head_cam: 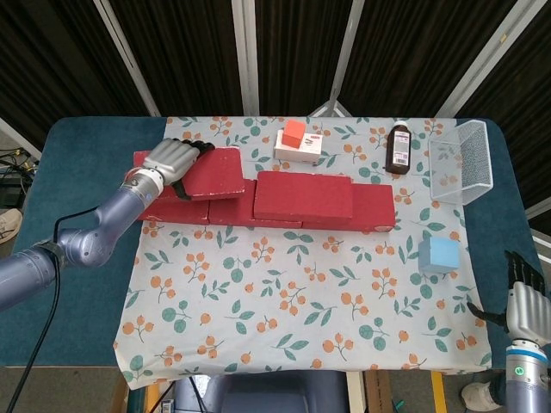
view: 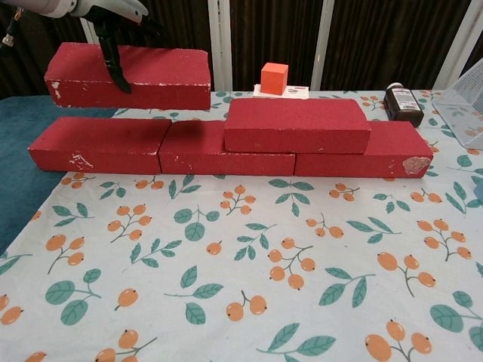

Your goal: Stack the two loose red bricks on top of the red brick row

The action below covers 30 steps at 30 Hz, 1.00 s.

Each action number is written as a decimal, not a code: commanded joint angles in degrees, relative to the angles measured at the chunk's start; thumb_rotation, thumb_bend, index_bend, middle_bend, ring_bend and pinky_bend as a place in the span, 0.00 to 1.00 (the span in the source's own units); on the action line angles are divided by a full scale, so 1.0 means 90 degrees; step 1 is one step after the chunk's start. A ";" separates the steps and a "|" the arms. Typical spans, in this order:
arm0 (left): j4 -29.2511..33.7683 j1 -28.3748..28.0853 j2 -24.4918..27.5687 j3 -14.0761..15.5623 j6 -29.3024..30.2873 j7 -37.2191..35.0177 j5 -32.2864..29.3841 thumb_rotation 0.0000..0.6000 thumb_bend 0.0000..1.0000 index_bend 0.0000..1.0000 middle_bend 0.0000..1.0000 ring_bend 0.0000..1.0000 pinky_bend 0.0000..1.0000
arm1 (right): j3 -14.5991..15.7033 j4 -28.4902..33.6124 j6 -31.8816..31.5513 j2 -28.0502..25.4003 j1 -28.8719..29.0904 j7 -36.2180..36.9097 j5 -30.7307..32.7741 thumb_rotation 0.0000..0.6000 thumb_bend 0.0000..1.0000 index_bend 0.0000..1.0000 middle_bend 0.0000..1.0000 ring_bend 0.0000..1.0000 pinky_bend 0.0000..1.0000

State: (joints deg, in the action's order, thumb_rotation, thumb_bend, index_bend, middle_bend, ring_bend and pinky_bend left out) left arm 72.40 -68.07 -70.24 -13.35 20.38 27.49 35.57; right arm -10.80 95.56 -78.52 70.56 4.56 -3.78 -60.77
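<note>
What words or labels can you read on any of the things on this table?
None can be read.
Brown bottle: it has a pale label, but the print is too small to read.
White box under the orange cube: faint reddish marks, blurred.
Red bricks: no writing shows.

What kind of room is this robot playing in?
Probably a robot test room, not a home: a table with a flowery cloth, black curtains behind, and practice things like red bricks and a medicine bottle.
</note>
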 commanded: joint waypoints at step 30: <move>-0.1463 0.0715 -0.1063 -0.0051 0.0467 -0.4315 0.4906 1.00 0.03 0.39 0.32 0.23 0.30 | -0.0124 -0.0106 -0.0036 0.0223 0.0073 -0.0535 0.0359 1.00 0.12 0.00 0.05 0.01 0.00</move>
State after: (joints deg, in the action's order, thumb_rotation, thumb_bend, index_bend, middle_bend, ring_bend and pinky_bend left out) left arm 59.15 -61.21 -80.07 -14.95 23.68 -8.70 77.21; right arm -11.88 94.66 -78.85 72.52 5.21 -8.52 -57.62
